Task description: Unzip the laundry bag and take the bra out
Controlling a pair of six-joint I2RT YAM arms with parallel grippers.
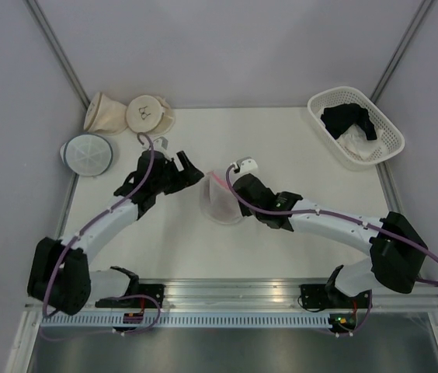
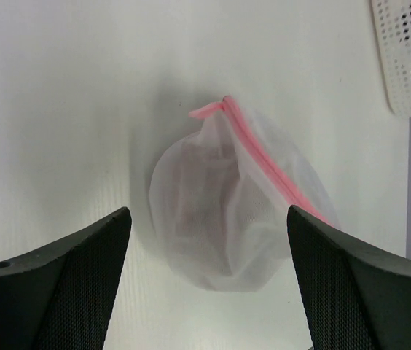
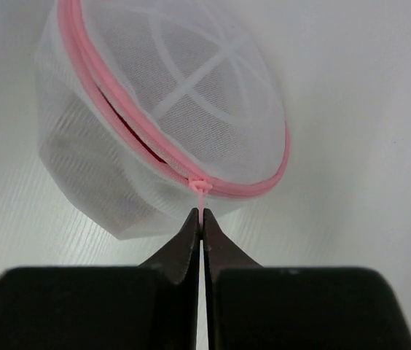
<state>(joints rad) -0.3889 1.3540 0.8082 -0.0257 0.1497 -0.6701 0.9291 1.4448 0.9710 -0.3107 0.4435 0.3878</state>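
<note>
Laundry bag [image 3: 191,109] points zipper pull [image 3: 202,191] at right claw [image 3: 202,220].

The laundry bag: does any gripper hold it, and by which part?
Yes. The right gripper is shut on the pink zipper pull of the laundry bag. The left gripper is open, apart from the bag, and holds nothing.

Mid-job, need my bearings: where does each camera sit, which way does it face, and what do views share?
Top external: above and behind the bases, looking down on the table; both arms whole, left gripper and right gripper.
Left wrist: on the left arm, facing the laundry bag between its wide-open jaws; basket at upper right.
Right wrist: looks along its shut jaws, which pinch the bag's pink zipper pull.
Shared: the bag shows in all three; the basket in top and left wrist.
</note>
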